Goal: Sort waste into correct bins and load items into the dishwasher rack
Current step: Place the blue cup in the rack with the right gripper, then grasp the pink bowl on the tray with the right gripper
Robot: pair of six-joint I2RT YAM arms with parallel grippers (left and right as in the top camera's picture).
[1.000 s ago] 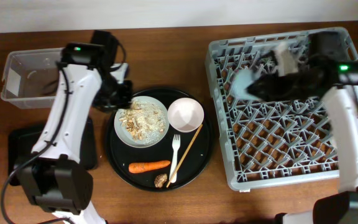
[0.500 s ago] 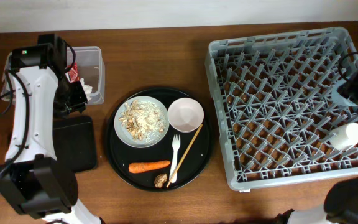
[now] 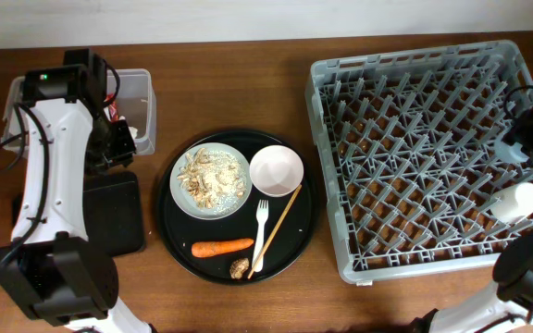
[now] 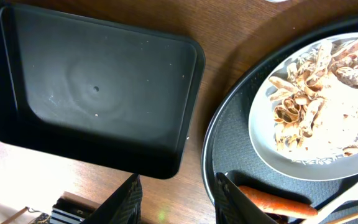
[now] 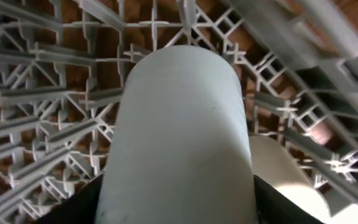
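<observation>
In the right wrist view a pale blue cup (image 5: 179,137) fills the space between my right gripper's (image 5: 178,208) black fingers (image 5: 73,208), over the grey dishwasher rack (image 3: 415,157); no gap shows at either side. A white cup (image 3: 516,199) lies in the rack beside it. My left gripper (image 4: 178,180) hangs open and empty over bare wood between the flat black tray (image 4: 98,93) and the round tray. The clear tub (image 3: 144,92) holds a red wrapper (image 3: 111,109) and white tissue (image 3: 130,134). The plate (image 3: 211,180) carries beige scraps.
The round black tray (image 3: 169,242) also holds a pink bowl (image 3: 276,171), white fork (image 3: 262,231), chopsticks (image 3: 281,225), carrot (image 3: 222,247) and a brown lump (image 3: 239,268). My left arm stands between the tub and the flat tray. My right arm is at the rack's right wall.
My left arm has swung from the plate back to the tub's side. My right arm has crossed the rack to its right edge, and a white cup now lies in the rack there.
</observation>
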